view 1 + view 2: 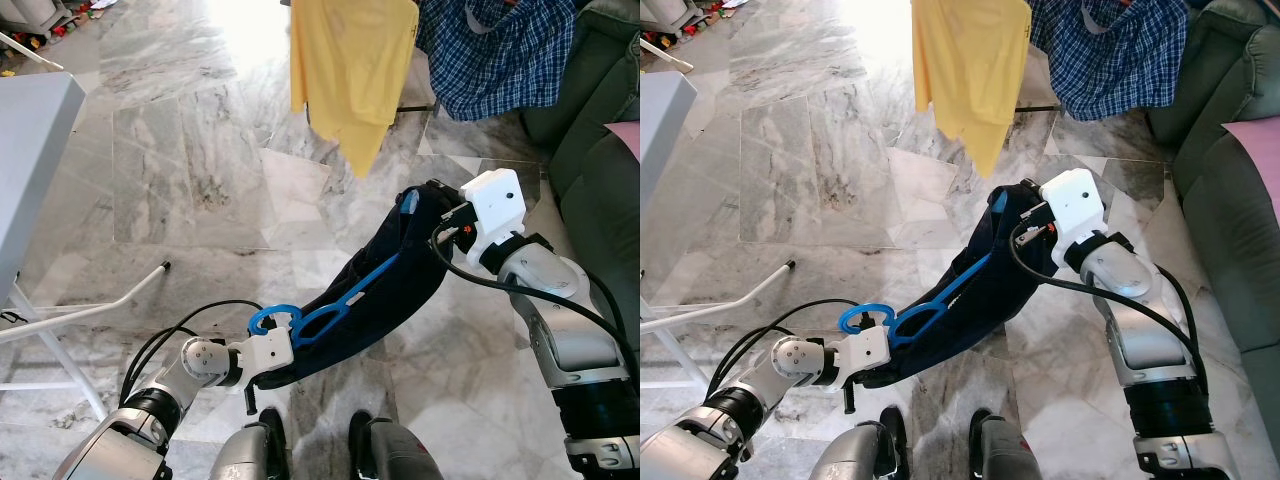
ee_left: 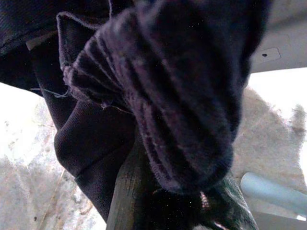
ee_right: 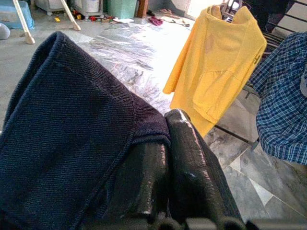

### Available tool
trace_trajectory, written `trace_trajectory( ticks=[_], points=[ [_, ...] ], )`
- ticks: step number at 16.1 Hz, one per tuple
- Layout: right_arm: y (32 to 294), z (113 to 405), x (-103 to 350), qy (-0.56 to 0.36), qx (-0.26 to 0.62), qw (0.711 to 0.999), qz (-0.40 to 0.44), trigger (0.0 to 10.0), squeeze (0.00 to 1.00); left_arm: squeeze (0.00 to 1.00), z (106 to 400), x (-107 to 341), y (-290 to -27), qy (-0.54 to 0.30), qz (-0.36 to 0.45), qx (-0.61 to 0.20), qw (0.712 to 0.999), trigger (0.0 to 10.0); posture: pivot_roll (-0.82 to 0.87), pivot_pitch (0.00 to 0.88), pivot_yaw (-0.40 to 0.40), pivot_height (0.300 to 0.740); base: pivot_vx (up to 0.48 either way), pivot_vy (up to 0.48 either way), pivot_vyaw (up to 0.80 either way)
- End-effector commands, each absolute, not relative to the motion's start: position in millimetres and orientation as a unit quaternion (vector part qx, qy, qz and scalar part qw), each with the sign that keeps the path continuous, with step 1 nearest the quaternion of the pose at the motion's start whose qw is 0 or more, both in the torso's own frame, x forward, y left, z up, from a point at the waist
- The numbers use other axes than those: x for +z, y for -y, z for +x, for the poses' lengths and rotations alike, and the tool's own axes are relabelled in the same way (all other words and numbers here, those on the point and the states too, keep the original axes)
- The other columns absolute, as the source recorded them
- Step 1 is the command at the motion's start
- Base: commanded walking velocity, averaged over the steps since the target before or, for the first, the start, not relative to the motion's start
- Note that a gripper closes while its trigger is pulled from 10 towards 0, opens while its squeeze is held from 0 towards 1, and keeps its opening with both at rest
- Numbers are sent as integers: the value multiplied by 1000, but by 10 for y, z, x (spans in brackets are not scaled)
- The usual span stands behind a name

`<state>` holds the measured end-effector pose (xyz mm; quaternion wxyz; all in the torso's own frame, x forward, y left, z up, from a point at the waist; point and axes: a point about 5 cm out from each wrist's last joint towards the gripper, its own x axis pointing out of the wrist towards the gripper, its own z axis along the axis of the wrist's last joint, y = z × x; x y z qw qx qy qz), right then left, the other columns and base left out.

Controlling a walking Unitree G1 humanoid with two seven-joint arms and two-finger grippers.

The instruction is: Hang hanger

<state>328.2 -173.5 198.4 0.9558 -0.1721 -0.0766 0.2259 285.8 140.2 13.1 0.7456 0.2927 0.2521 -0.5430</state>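
A dark navy garment [image 1: 385,290] threaded on a blue plastic hanger [image 1: 330,310] is stretched between the robot's two arms above a grey marble floor [image 1: 200,170]; the right gripper [image 3: 165,158], raised at the garment's upper end, has its jaws pinched together on a fold of the dark cloth, as the right wrist view shows; the left gripper [image 1: 265,365], low and close to the robot's body, sits at the garment's lower end just beside the hanger's hook [image 1: 272,318], and the left wrist view shows dark ribbed fabric bunched against its fingers [image 2: 129,191], though how wide those jaws stand cannot be told from the pictures; the hanger runs diagonally along the garment, hook down toward the left arm; beyond, a yellow shirt [image 1: 350,70] and a blue plaid shirt [image 1: 500,55] hang side by side over the floor; a dark green sofa [image 1: 600,150] lines the robot's right side; a white folding frame [image 1: 60,300] with a pale top stands at its left.
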Motion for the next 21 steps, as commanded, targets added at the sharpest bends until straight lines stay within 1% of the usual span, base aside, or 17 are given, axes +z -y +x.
trace_trajectory(
  ticks=[1, 2, 3, 4, 6, 9, 11, 12, 13, 14, 15, 16, 17, 18, 21],
  points=[
    [1703, 3272, 2228, 129, 224, 949, -180, 0, 0, 0, 2691, -42, -1530, -303, 302, -549, 718, 0, -222, 242, 60, 740, 0, 0, 0],
    [1439, 3229, 2118, 117, 280, 938, -167, 0, 0, 0, 2784, 28, -1318, -274, 298, -550, 730, 0, -223, 236, 68, 740, 0, 0, 0],
    [1149, 3158, 1978, 99, 340, 923, -150, 0, 0, 0, 2913, 162, -1035, -231, 281, -549, 753, 0, -224, 235, 68, 740, 0, 0, 0],
    [1208, 3192, 1982, 100, 319, 929, -157, 0, 0, 0, 2923, 173, -1038, -230, 283, -550, 752, 0, -224, 235, 68, 740, 0, 0, 0],
    [1227, 3202, 1970, 98, 315, 929, -166, 0, 0, 0, 2949, 203, -1014, -224, 283, -549, 754, 0, -224, 235, 68, 740, 0, 0, 0],
    [1155, 3149, 1905, 85, 342, 922, -163, 0, 0, 0, 3025, 299, -909, -193, 269, -538, 775, 0, -228, 233, 71, 740, 0, 0, 0],
    [1111, 3096, 1842, 70, 369, 911, -169, 0, 0, 0, 3077, 346, -875, -175, 270, -516, 794, 0, -226, 232, 69, 740, 0, 0, 0],
    [1079, 3039, 1797, 57, 398, 900, -170, 0, 0, 0, 3135, 400, -868, -160, 266, -493, 813, 0, -226, 232, 69, 740, 0, 0, 0],
    [1077, 3009, 1763, 46, 413, 892, -177, 0, 0, 0, 3166, 432, -866, -152, 259, -480, 824, 0, -227, 230, 65, 740, 0, 0, 0],
    [1080, 3001, 1750, 41, 417, 890, -181, 0, 0, 0, 3177, 443, -865, -149, 258, -476, 828, 0, -227, 230, 65, 740, 0, 0, 0],
    [1131, 2982, 1680, 17, 426, 881, -206, 0, 0, 0, 3202, 474, -868, -137, 262, -466, 834, 0, -226, 229, 65, 740, 0, 0, 0],
    [1181, 2994, 1651, 6, 418, 881, -222, 1451, 0, 0, 3207, 481, -870, -134, 267, -465, 833, 0, -226, 229, 65, 740, 0, 0, 0],
    [1308, 3082, 1638, -4, 370, 896, -248, 10000, 35, 0, 3204, 479, -870, -133, 273, -468, 830, 0, -226, 230, 67, 740, 0, 0, 0],
    [1392, 3135, 1650, -1, 338, 904, -261, 10000, 1000, 0, 3199, 475, -870, -133, 274, -470, 828, 0, -225, 232, 68, 740, 0, 0, 0],
    [1491, 3159, 1652, -3, 315, 904, -291, 10000, 1000, 0, 3184, 462, -879, -131, 287, -476, 821, 0, -226, 235, 72, 740, 0, 0, 0]
  ],
)
